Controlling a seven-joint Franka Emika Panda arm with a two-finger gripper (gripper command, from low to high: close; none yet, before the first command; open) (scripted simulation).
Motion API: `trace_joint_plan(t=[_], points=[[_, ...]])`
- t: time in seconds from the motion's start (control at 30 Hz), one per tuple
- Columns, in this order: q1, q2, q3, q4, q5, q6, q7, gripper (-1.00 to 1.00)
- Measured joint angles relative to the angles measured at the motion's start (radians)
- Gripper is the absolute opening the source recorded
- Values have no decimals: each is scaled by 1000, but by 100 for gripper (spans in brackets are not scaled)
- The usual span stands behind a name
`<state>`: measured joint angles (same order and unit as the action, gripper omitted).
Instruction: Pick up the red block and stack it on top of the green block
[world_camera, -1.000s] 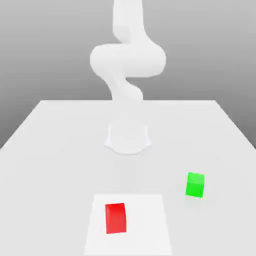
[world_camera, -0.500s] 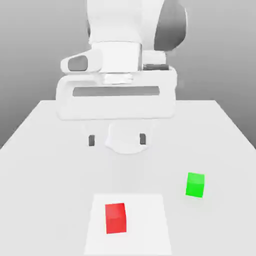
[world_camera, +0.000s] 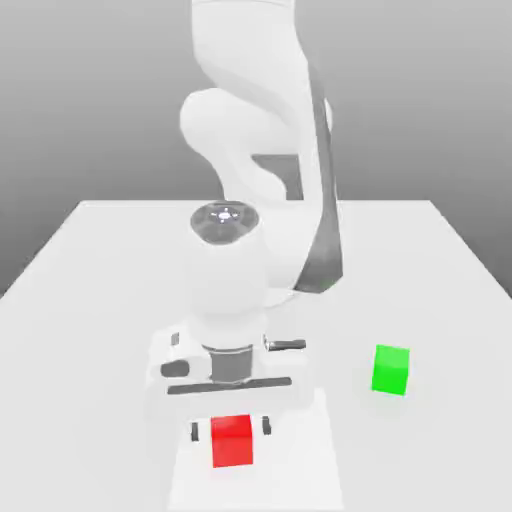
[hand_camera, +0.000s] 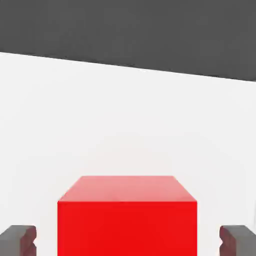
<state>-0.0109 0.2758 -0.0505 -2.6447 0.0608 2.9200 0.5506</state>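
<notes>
Low over a white square patch (world_camera: 295, 460), the gripper (world_camera: 231, 429) of a Franka Emika Panda arm (world_camera: 228, 285) straddles a red block (world_camera: 232, 442), its two fingers parted, one to each side, with a gap between each fingertip and the block's faces. The red block rests on the patch, toward its edge on the exterior view's left. A green block (world_camera: 391, 370) sits on the pale tabletop (world_camera: 80, 380), apart from the patch, toward the exterior view's right and nearer the arm's base. In the hand view, the red block lies between the open, dark-tipped fingers, touching neither.
</notes>
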Motion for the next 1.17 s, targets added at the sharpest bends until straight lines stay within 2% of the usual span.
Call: trace_joint_plan(t=[0.13,0.33,0.5,0.8,0.9,1.07,1.1,1.17], points=[[0,9,1,1,4,7,-3,-100],[18,-179,-17,-29,-37,-150,29,-100],[213,-300,62,-103,25,-194,17,-100],[436,-496,238,-249,59,-243,56,-100],[451,-460,273,-265,34,-192,81,-100],[425,-296,281,-262,-61,-33,148,-100],[421,-264,277,-261,-87,-2,166,100],[412,-264,277,-261,-87,-2,166,100]])
